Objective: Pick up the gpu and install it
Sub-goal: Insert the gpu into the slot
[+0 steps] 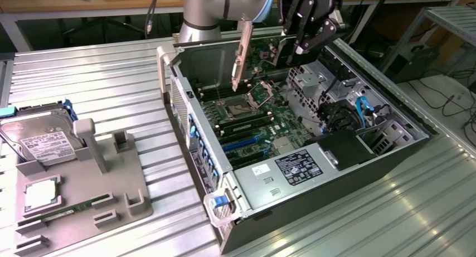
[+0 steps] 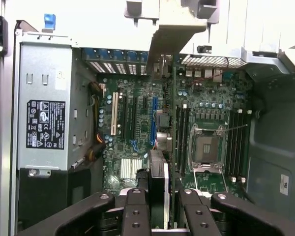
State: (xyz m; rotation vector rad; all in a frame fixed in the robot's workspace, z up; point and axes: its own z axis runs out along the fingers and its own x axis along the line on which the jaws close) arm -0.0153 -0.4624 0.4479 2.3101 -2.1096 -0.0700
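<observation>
In the exterior view, nearest the camera, a grey fixture (image 1: 82,195) sits on the ribbed metal surface (image 1: 111,90) at the exterior view's left, carrying a silver hard drive (image 1: 37,137), a small green RAM stick (image 1: 56,215) and a square processor chip (image 1: 41,193). Beyond it toward the exterior view's right lies the open computer case (image 1: 297,156), its power supply (image 1: 294,168) with a black label near the close end and the green motherboard (image 1: 253,123) behind that, with a bare CPU socket (image 1: 239,107) in the middle. Farther back, above the far end of the case, the black pincer (image 1: 294,48) is clenched on the gpu (image 1: 279,48), which hangs edge-on in the air over the motherboard and clear of it; its silver end bracket (image 1: 241,53) points downward. In the wrist view the 2 black fingers (image 2: 135,211) clamp the card's edge (image 2: 158,182), with the slots (image 2: 137,118) below.
</observation>
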